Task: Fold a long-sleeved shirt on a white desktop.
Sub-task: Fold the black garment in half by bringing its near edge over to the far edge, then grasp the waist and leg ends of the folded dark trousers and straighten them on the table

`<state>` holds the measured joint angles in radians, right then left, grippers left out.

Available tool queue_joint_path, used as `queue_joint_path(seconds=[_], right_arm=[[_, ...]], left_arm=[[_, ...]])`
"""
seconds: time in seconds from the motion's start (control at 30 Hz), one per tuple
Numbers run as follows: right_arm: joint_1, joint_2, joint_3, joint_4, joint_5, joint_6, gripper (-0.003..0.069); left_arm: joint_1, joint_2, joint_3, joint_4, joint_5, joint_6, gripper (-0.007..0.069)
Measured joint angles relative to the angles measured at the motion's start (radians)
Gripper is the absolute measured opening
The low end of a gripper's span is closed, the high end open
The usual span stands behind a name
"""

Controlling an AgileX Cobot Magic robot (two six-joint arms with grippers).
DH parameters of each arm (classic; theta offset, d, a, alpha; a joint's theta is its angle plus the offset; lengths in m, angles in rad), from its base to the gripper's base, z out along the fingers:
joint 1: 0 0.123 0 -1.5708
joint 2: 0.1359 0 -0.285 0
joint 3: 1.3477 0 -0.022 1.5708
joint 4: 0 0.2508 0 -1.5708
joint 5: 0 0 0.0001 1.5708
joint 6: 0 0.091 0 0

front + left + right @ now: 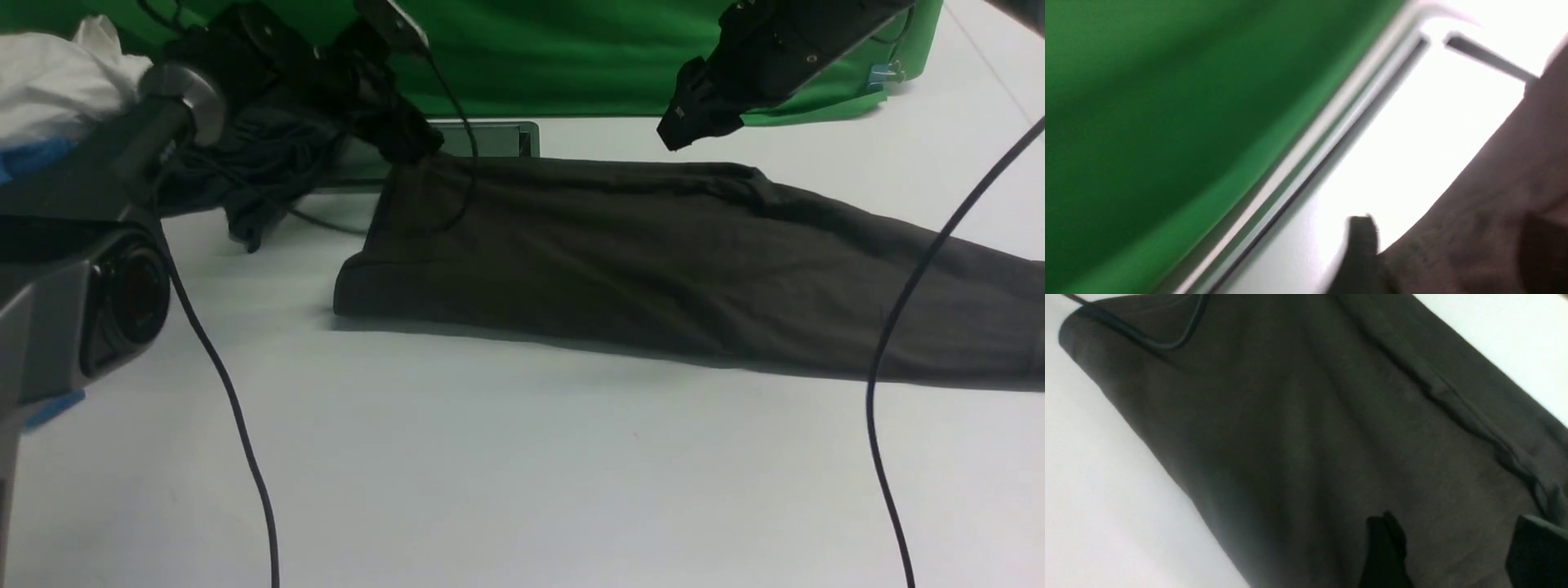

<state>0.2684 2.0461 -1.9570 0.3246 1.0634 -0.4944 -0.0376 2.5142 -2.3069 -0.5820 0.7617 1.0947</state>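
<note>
Black right end effector [682,131] hovers above shirt [653,261].

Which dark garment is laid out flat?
The big shirt stretched across the middle; the smaller dark garment is bunched up at the back left.

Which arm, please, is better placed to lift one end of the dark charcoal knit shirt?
Probably left: the left gripper sits at the shirt's far left corner; the right gripper hovers open above its middle.
</note>
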Motion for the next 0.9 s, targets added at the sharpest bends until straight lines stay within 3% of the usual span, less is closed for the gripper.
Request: queue_joint_path(seconds=[0.03,0.1,0.3,0.43,0.73,0.9], right_arm=[[0.000,-0.021,0.000,0.001,0.002,0.005,0.0386],[0.000,-0.066,0.000,0.003,0.017,0.013,0.0381],[0.000,-0.233,0.000,0.003,0.046,0.018,0.0370],[0.000,-0.373,0.000,-0.016,0.055,0.048,0.0370],[0.000,-0.611,0.056,-0.088,0.064,0.214,0.0368],[-0.001,-0.668,0.273,-0.094,0.036,0.268,0.0368]], left_arm=[[0.004,-0.028,0.000,0.011,0.027,-0.087,0.0609],[0.016,-0.093,0.000,0.036,0.103,-0.205,0.0664],[0.118,-0.320,0.001,0.040,0.340,-0.423,0.0692],[0.202,-0.488,0.068,0.038,0.426,-0.508,0.0692],[0.249,-0.821,0.531,0.023,0.437,-0.641,0.0694],[0.196,-0.865,0.856,-0.008,0.309,-0.844,0.0694]])
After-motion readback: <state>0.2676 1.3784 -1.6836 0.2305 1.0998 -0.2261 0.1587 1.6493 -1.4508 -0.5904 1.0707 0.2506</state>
